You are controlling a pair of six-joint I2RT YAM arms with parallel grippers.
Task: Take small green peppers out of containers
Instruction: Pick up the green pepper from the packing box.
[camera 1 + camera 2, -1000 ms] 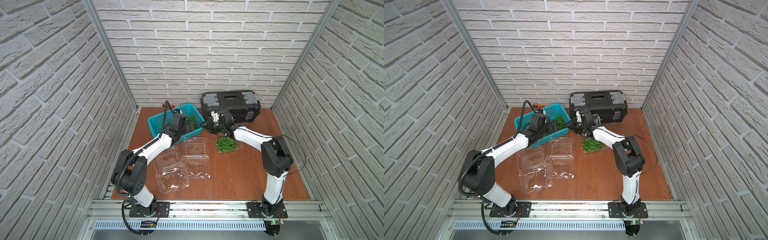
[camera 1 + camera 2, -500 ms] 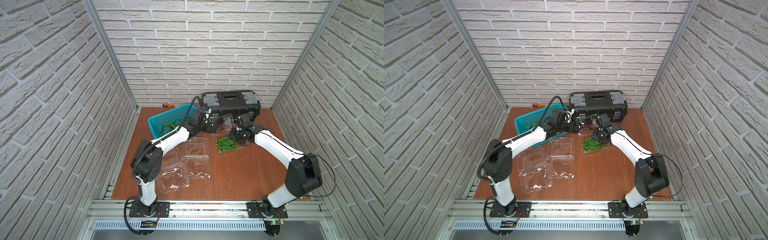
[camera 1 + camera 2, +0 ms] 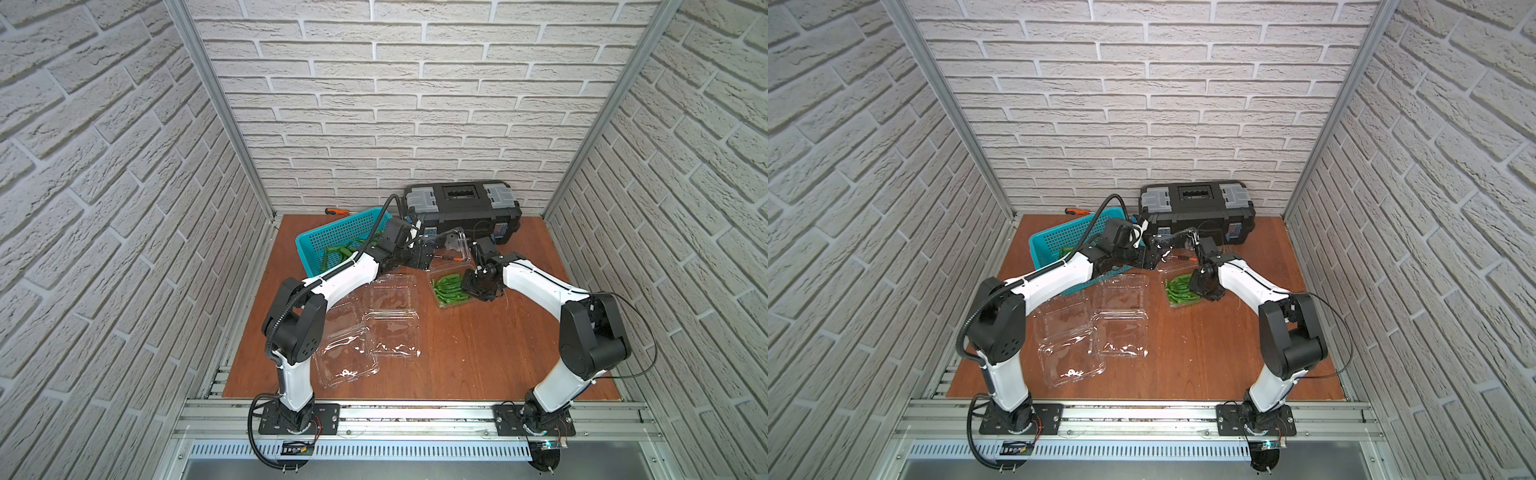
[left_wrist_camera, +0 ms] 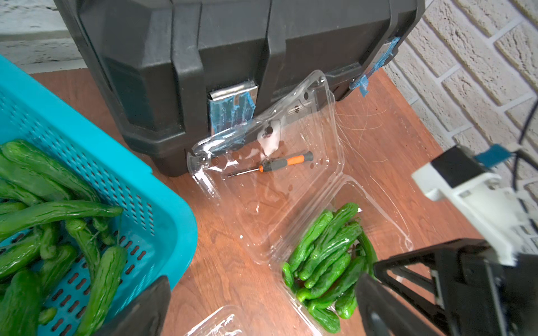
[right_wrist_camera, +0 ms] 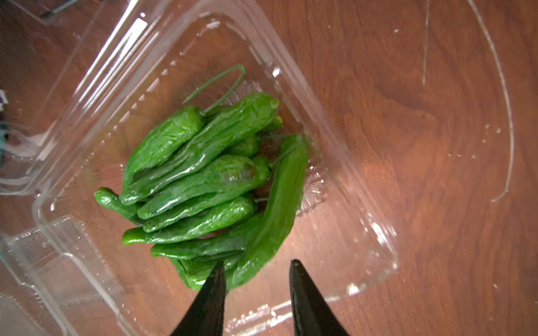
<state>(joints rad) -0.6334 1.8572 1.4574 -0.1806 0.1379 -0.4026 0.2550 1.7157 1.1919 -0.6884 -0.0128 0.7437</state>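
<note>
The right tool (image 5: 257,261) is held low over the open container (image 5: 349,221). Its two fingers are parted with a clear gap, and nothing is seen clamped between them. The small green peppers (image 5: 203,180) are piled in this tray, just ahead of and beneath the fingertips. One tip is overlapped with the end of the nearest pepper, but contact cannot be told. The tray's rim is seen close on either side of the fingers.

The lid (image 4: 305,186) is tipped up against the black toolbox (image 4: 233,43) beyond the tool, and a screwdriver (image 4: 279,164) is seen through it.

The left tool (image 4: 263,282) is spread wide and empty over the strip between the teal basket (image 4: 163,203) and the tray. Other peppers (image 4: 58,212) are heaped in the basket.

One empty container (image 3: 392,316) and a second (image 3: 345,357) are laid open in front of the left tool. Bare tabletop (image 3: 498,353) is seen in front of the right tool.
</note>
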